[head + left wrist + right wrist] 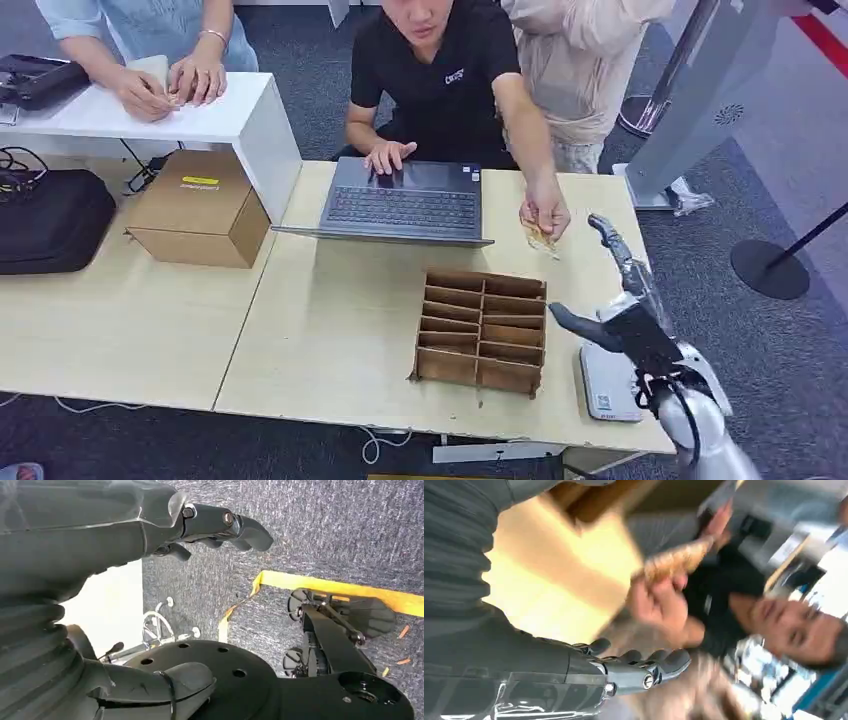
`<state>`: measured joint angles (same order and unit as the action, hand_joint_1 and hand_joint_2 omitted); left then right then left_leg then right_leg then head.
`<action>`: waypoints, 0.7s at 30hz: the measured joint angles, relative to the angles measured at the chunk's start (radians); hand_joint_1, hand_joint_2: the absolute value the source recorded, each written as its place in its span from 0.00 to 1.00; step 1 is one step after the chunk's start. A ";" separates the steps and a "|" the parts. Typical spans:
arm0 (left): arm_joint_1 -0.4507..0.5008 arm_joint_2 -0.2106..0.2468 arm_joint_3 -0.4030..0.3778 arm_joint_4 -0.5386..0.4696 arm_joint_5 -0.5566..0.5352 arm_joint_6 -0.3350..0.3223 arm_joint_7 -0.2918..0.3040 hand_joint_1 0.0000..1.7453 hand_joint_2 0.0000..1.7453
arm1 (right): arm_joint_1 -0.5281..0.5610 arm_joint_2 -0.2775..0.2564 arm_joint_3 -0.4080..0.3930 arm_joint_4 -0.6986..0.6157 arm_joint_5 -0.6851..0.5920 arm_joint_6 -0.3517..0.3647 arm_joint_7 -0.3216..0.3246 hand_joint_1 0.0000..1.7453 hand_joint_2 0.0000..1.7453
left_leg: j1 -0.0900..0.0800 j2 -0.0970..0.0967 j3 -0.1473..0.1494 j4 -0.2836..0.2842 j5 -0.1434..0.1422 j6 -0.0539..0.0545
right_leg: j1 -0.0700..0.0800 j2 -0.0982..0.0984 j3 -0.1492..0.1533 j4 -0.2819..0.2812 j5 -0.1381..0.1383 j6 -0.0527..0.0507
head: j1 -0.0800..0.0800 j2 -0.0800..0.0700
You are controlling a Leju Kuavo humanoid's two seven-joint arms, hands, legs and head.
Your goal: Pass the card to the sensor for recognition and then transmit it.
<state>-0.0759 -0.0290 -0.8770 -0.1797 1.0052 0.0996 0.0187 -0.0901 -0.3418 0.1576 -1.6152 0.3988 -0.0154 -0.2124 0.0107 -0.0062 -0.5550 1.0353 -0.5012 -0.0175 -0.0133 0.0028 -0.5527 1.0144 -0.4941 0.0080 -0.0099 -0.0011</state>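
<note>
A person in a black shirt holds a tan patterned card (540, 238) over the table's far right part; the same card (676, 560) appears blurred in the right wrist view. My right hand (620, 295) is raised over the table's right edge, fingers stretched toward the card, thumb apart, nothing in it. A white flat sensor device (606, 380) lies on the table right below that hand. My left hand (150, 525) hangs beside my body over dark carpet, fingers slightly curled, holding nothing.
A cardboard divider tray (483, 330) sits left of the sensor. An open laptop (405, 205) lies behind it, a cardboard box (198, 207) and black bag (50, 220) to the left. Other people stand behind the tables. A grey stand (700, 90) rises at the right.
</note>
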 joint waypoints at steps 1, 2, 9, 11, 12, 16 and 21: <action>-0.001 0.000 -0.003 0.000 -0.001 0.000 0.000 0.00 1.00 | -0.017 0.000 0.008 0.005 0.045 -0.033 0.010 0.00 1.00 | 0.000 0.000 0.000 0.000 0.000 0.000 | 0.000 0.000 0.000 0.000 0.000 0.000 | 0.000 0.000; -0.001 0.000 -0.008 0.000 -0.005 0.000 0.000 0.00 1.00 | -0.038 0.001 0.017 0.014 0.082 -0.058 0.020 0.00 1.00 | 0.000 0.000 0.000 0.000 0.000 0.000 | 0.000 0.000 0.000 0.000 0.000 0.000 | 0.000 0.000; -0.013 0.000 -0.037 0.000 -0.015 -0.003 -0.001 0.00 1.00 | -0.225 0.030 0.108 0.164 0.412 -0.231 0.113 0.00 1.00 | 0.000 0.000 0.000 0.000 0.002 -0.001 | 0.000 0.000 0.000 0.001 0.001 0.000 | 0.000 0.000; -0.015 0.000 -0.043 0.000 -0.014 -0.003 -0.001 0.00 1.00 | -0.280 0.037 0.131 0.219 0.457 -0.262 0.125 0.00 1.00 | 0.000 -0.001 0.000 0.000 0.002 0.000 | 0.000 0.000 0.000 0.001 0.002 0.000 | 0.000 0.000; -0.016 0.000 -0.045 0.000 -0.014 -0.003 -0.001 0.00 1.00 | -0.308 0.040 0.141 0.249 0.465 -0.274 0.126 0.00 1.00 | 0.000 -0.001 0.000 0.000 0.002 0.000 | 0.000 0.000 0.000 0.001 0.002 0.000 | 0.000 0.000; -0.017 0.000 -0.048 0.000 -0.011 -0.003 -0.001 0.00 1.00 | -0.379 0.049 0.168 0.343 0.478 -0.324 0.117 0.00 1.00 | 0.000 -0.001 -0.001 0.000 0.003 0.000 | 0.000 -0.001 0.000 0.001 0.002 0.000 | 0.000 0.000; -0.017 0.000 -0.051 0.000 -0.007 -0.003 -0.001 0.00 1.00 | -0.417 0.055 0.181 0.425 0.470 -0.365 0.105 1.00 1.00 | 0.000 -0.002 -0.001 0.000 0.003 0.000 | 0.000 -0.001 0.000 0.001 0.002 0.000 | 0.000 0.000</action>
<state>-0.0925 -0.0286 -0.9278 -0.1797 0.9979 0.0961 0.0179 -0.5071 -0.2873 0.3388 -1.1898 0.8686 -0.3800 -0.1076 0.0108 -0.0082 -0.5561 1.0353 -0.4986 -0.0180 -0.0133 0.0016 -0.5530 1.0149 -0.4917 0.0083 -0.0099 -0.0011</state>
